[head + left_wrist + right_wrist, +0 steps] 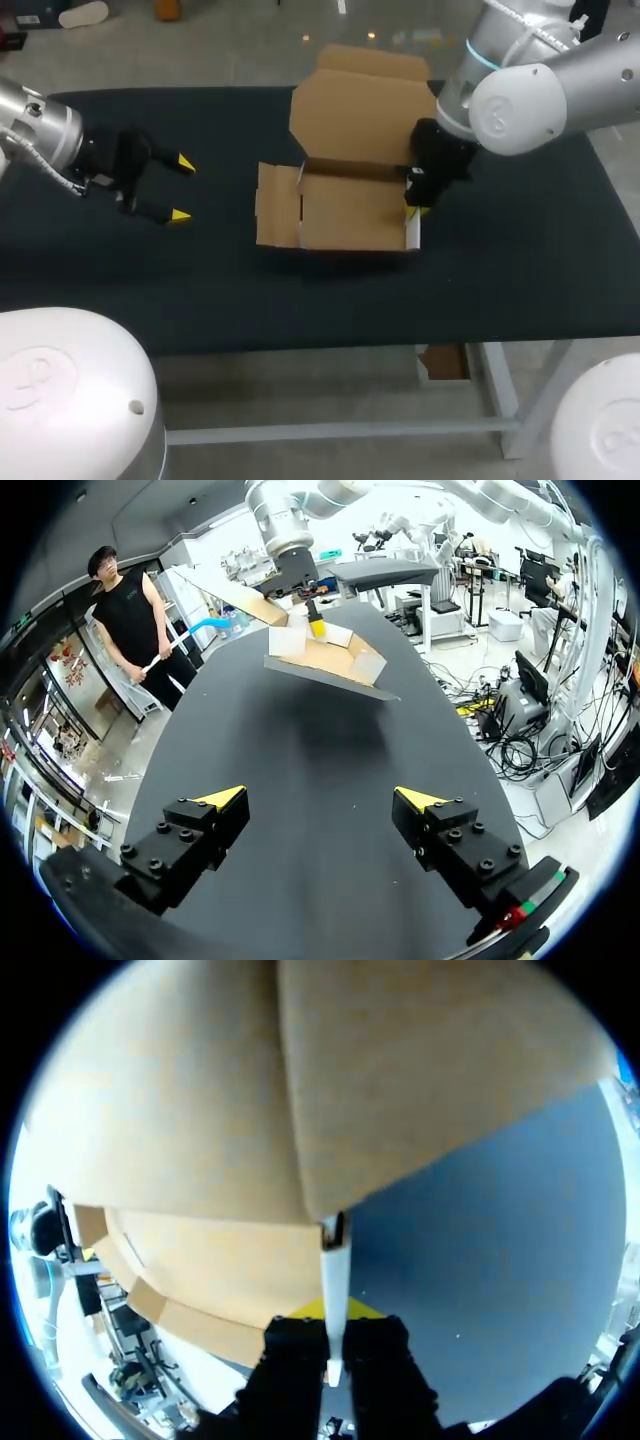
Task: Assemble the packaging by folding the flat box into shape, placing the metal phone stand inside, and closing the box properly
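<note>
**A:** How far is the packaging coming along?

**B:** Partway, I'd judge. The box (350, 205) is being held up above mid-table, toward the far edge of the table (520, 265), and is standing as an open tray. Its lid (360, 110) is rising at the back, and its left flap (278, 205) is lying outward, not tucked in.

**A:** And the claws?

**B:** The right gripper (418, 197) is pinching the box's right side wall, fingers narrow, with the thin wall edge running between them. The left gripper (178, 190) is hanging wide open over the table's left part, holding nothing, well apart from the box.

**A:** So what's remaining?

**B:** Finishing the side walls, putting the stand inside and closing the lid.

**A:** Anything you're not making out?

**B:** The metal phone stand isn't showing in any view, and the tray floor is looking like bare cardboard. The right arm is covering the box's far right corner. Cardboard is filling most of the right wrist view.
</note>
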Available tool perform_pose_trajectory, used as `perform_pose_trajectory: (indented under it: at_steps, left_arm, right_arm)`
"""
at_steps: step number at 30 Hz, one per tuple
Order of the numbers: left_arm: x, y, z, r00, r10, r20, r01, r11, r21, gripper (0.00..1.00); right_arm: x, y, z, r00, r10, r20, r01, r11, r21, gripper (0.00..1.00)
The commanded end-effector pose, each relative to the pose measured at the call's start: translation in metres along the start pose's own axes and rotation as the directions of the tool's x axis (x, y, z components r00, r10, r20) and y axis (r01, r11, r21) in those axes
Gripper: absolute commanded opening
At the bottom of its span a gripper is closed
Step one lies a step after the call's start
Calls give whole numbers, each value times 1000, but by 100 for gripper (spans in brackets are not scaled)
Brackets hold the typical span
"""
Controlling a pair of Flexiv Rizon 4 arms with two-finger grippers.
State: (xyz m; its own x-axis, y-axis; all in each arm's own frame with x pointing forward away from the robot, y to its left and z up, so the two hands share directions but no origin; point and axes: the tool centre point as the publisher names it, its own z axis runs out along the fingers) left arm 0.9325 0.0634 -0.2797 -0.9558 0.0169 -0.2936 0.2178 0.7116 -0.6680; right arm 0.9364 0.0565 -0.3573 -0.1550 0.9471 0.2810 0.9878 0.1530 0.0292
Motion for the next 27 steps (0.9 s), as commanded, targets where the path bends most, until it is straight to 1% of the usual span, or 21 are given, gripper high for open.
perform_pose_trajectory:
  at_steps: [1, 23, 27]
  left_arm:
    - [1, -1, -1, 1000, 0, 0, 0, 1000, -2, 100]
    - [1, -1, -1, 1000, 0, 0, 0, 1000, -2, 100]
    - [1, -1, -1, 1000, 0, 0, 0, 1000, -2, 100]
  right_arm:
    - [0, 1, -2, 1000, 0, 0, 0, 1000, 8, 0]
    - [0, 1, -2, 1000, 0, 0, 0, 1000, 8, 0]
    - [-4, -6, -2, 999, 17, 39, -18, 999, 26, 0]
